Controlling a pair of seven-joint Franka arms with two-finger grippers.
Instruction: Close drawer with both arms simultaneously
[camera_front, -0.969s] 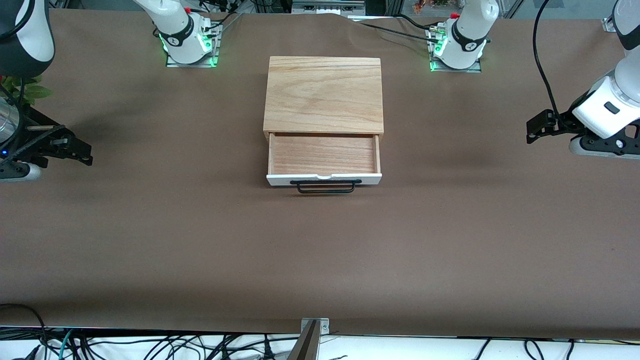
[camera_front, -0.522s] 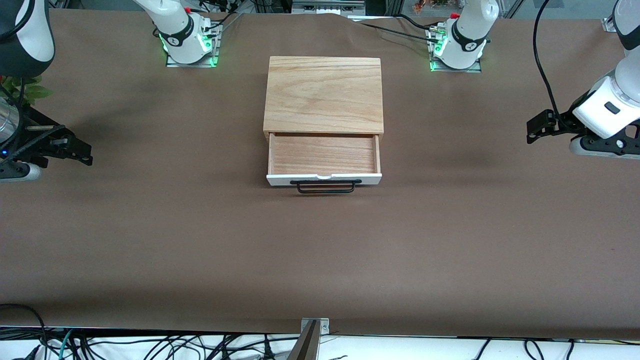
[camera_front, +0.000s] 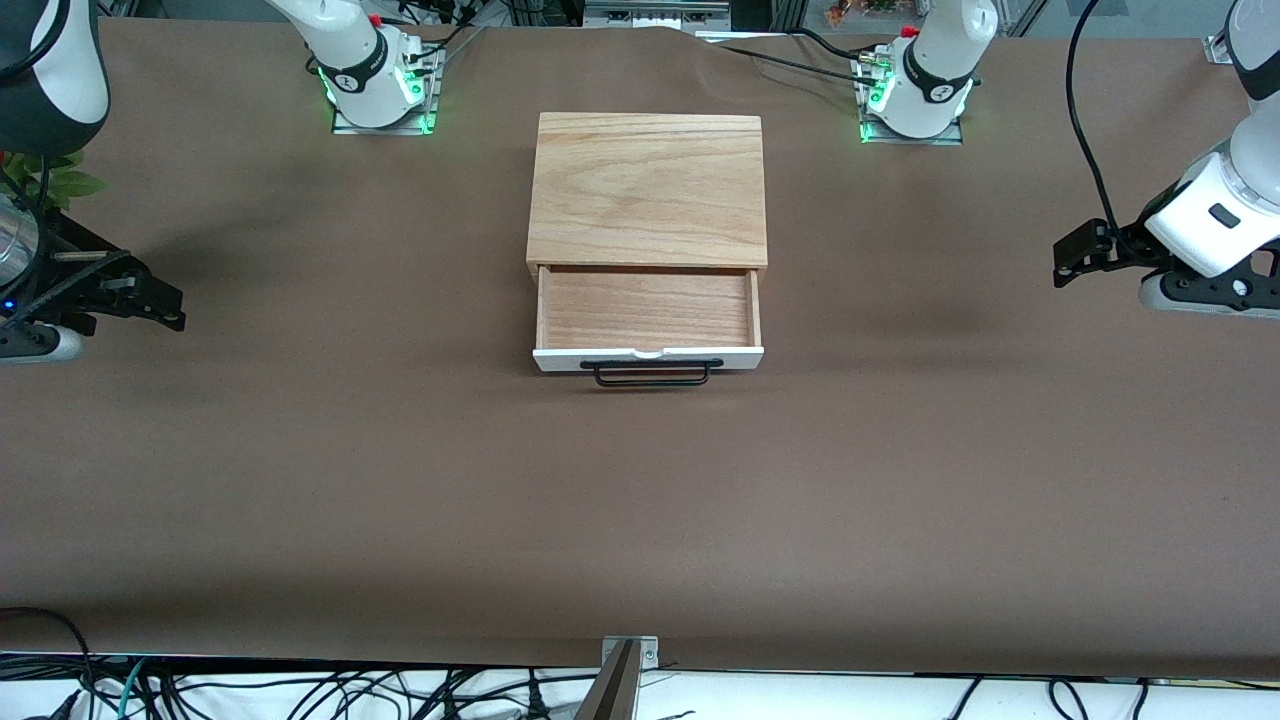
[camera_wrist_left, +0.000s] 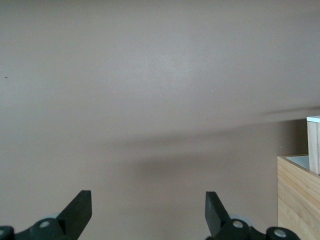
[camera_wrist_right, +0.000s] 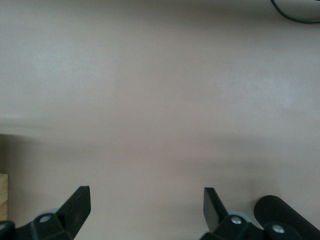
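Comparing with a second ago, nothing moved: the drawer stays pulled out. The left claw and right claw (fingers apart) still wait over opposite ends of the surface, so closing has not begun.

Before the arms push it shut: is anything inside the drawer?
The drawer stands pulled out, and its visible wooden floor is bare. Its back part, under the wooden casing, is hidden. Both grippers wait open at the table's ends.

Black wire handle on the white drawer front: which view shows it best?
Front view: the black wire handle shows whole, below the white drawer front. Left wrist view catches only a corner of the white panel and wooden casing, no handle. Right wrist view shows only a sliver of the casing.
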